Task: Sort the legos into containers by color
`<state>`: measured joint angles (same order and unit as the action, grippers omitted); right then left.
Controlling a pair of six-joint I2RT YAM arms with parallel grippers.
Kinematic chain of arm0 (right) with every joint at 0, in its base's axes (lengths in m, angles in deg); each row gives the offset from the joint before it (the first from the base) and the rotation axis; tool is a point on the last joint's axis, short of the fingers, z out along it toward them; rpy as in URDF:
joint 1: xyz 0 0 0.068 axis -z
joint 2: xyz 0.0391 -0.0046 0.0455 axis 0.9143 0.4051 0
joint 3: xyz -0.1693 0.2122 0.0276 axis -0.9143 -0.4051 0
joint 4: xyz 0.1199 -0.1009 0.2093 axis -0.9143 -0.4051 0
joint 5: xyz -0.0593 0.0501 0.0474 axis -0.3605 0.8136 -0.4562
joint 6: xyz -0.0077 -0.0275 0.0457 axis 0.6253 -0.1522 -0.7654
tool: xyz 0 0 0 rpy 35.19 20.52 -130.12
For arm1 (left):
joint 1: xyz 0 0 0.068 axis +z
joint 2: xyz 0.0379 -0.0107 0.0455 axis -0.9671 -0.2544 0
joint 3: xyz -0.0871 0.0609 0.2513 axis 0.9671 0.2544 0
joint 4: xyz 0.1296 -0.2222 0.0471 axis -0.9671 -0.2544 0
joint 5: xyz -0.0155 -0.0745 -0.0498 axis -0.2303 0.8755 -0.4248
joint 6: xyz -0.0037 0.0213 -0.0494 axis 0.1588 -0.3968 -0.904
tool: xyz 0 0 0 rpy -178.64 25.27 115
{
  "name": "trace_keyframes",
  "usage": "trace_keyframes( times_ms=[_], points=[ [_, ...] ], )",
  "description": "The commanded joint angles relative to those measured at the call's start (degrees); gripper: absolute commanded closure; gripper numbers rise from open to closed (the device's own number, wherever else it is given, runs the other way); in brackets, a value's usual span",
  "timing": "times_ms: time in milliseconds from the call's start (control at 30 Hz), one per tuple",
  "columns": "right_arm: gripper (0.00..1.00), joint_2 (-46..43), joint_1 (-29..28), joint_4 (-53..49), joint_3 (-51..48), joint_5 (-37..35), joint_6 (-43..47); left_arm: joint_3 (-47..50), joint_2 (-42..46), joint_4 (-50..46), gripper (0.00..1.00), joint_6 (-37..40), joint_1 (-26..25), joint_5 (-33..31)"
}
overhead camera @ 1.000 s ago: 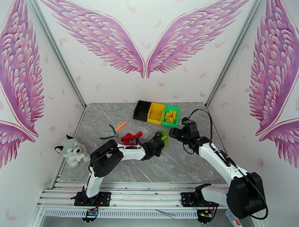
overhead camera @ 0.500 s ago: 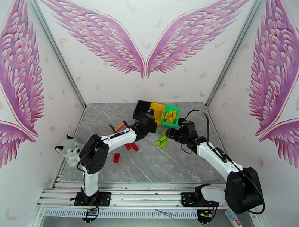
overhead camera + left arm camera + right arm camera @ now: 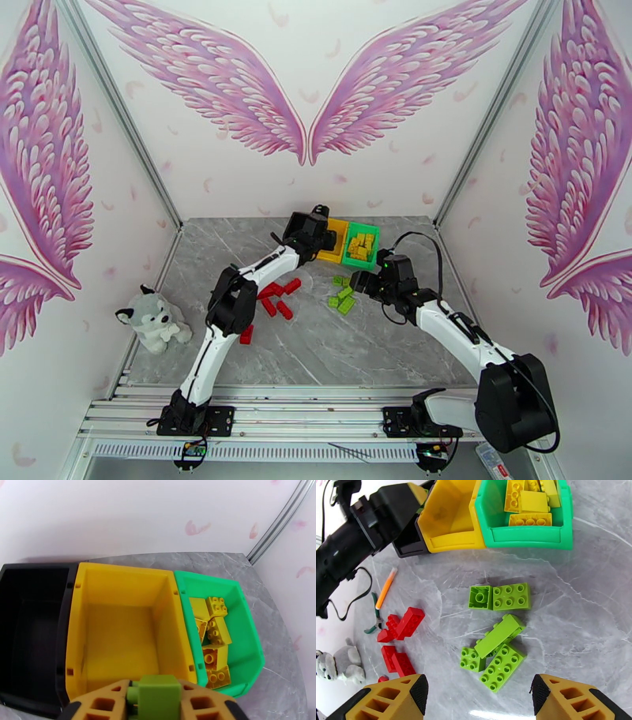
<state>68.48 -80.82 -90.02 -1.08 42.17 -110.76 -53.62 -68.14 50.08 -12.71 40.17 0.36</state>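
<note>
My left hand (image 3: 157, 709) pinches a light green lego (image 3: 158, 689) between nearly closed fingers, above the near wall of the yellow bin (image 3: 75, 610). My right hand (image 3: 478, 695) is wide open, holding nothing, over loose green legos (image 3: 501, 645) on the bench (image 3: 572, 638). Yellow legos (image 3: 215, 632) sit in the green bin (image 3: 247, 638).

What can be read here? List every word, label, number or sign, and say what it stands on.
None can be read.
White tag at the near right corner of the top view: too small to read.
Black bin, yellow bin, green bin, yellow bricks, and the light green brick in the left hand: no print visible.
Wall: painted pink wings, no lettering.
</note>
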Motion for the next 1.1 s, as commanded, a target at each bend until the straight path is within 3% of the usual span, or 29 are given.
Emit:
trace_keyframes(
  times_ms=[0, 67, 167, 467, 667, 867, 1067],
  points=[
    [0.23, -0.3, -0.4, 0.2, -0.2, -1.5, -0.1, -5.3, -1.2, -3.1, 0.43, 1.1, 0.4, 2.7],
    [0.22, 0.2, -0.4, 0.1, 0.0, -1.5, -0.1, -4.8, -0.3, -3.2, 0.32, 1.5, 0.1, 2.8],
    [0.21, 0.3, -0.4, 0.1, 0.0, -1.4, -0.1, 0.2, 3.6, -1.0, 0.26, 1.7, -0.5, 2.6],
    [0.19, 1.0, -0.4, 0.7, -0.5, -1.0, -0.5, 33.4, 23.2, 13.7, 0.23, 2.0, -4.5, -2.7],
    [0.2, 2.6, -0.3, 1.4, -0.5, -0.1, -1.1, 51.7, 33.2, 17.7, 0.23, 1.7, -6.8, -4.7],
    [0.17, 3.7, -0.3, 1.7, -0.5, 0.2, -1.7, 62.8, 37.2, 21.1, 0.24, 3.5, -9.9, -1.5],
    [0.16, 5.7, -0.2, 2.3, -0.3, 1.2, -2.4, 66.4, 35.6, 23.5, 0.26, 5.3, -13.7, -0.4]
  ],
)
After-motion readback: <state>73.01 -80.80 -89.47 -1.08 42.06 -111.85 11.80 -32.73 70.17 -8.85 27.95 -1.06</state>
